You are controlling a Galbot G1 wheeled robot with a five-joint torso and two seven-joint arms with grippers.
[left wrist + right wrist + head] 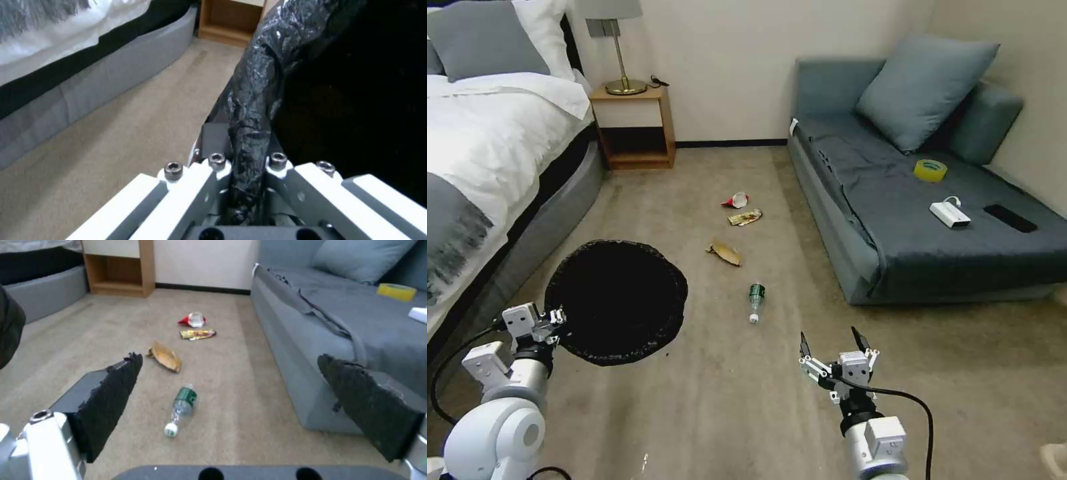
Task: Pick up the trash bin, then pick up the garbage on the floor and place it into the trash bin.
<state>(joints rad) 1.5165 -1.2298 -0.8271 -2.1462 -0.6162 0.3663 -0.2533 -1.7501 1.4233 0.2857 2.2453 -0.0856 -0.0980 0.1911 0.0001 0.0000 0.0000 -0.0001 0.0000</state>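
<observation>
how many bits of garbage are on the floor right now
4, in a line on the carpet beside the sofa: the bottle nearest the right hand, then the brown scrap, the gold wrapper, and the red-and-white wrapper farthest away.

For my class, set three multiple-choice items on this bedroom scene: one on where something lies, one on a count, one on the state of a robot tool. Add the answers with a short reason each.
1. Where does the tape roll lie?
A. on the sofa
B. on the carpet
C. on the bed

2. How many litter pieces lie on the carpet?
A. two
B. four
C. six

3. What state is the left tool in?
A. open, apart from the bin
B. shut on the bin's rim
C. shut on the bottle

Answers:
1. A: the tape roll sits on the sofa seat.
2. B: bottle, brown scrap, gold wrapper and red-and-white wrapper.
3. B: the left tool clamps the bag-lined rim of the bin; the right tool is open and holds nothing.
</observation>
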